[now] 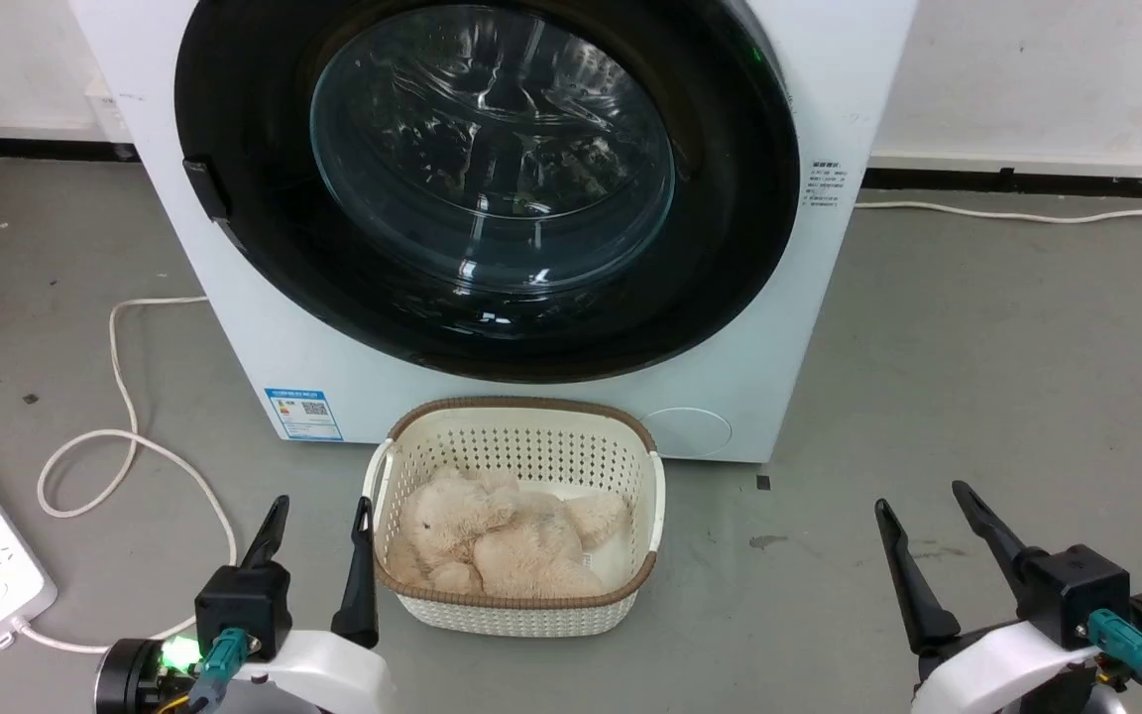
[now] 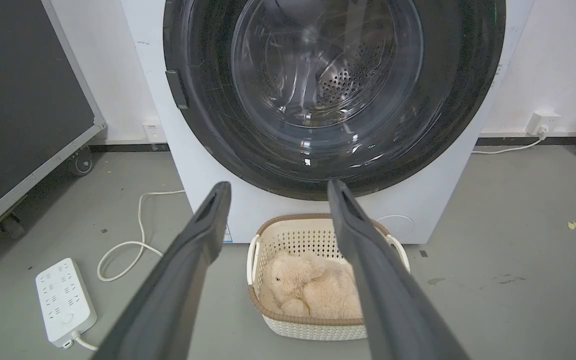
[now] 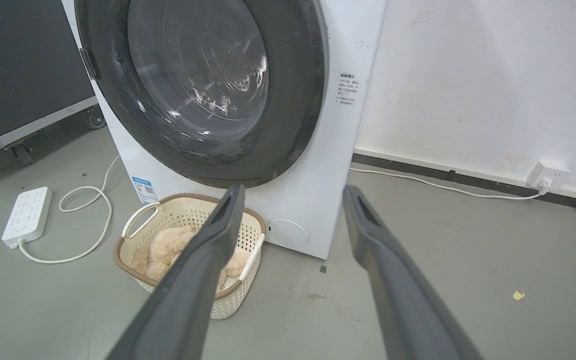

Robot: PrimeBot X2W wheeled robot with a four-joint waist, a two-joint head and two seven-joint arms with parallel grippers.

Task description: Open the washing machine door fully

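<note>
From my seat the washing machine door (image 1: 492, 159) looks shut, its black rim lying flat against the white front of the washing machine (image 1: 809, 327), straight ahead of me and above both claws. The part I care about is the small dark handle tab (image 1: 206, 188) on the door's left edge, about halfway up the rim, its long side running up and down along the curve. I cannot make out the hinge, but with the tab on the left I judge the door swings out and round toward my right.

The left claw (image 1: 321, 504) sits low at my lower left, fingers spread and holding nothing. The tab lies up and forward from it, slightly to its left. The right claw (image 1: 920, 496) is also spread and empty, low on the far side, well apart from the tab. So I judge the left arm is the nearer one for the pull.

A basket (image 1: 521, 402) with a plush toy (image 1: 502, 540) stands on the floor just in front of the machine, below the door and between the claws. I would lift the left claw past its left side.
</note>
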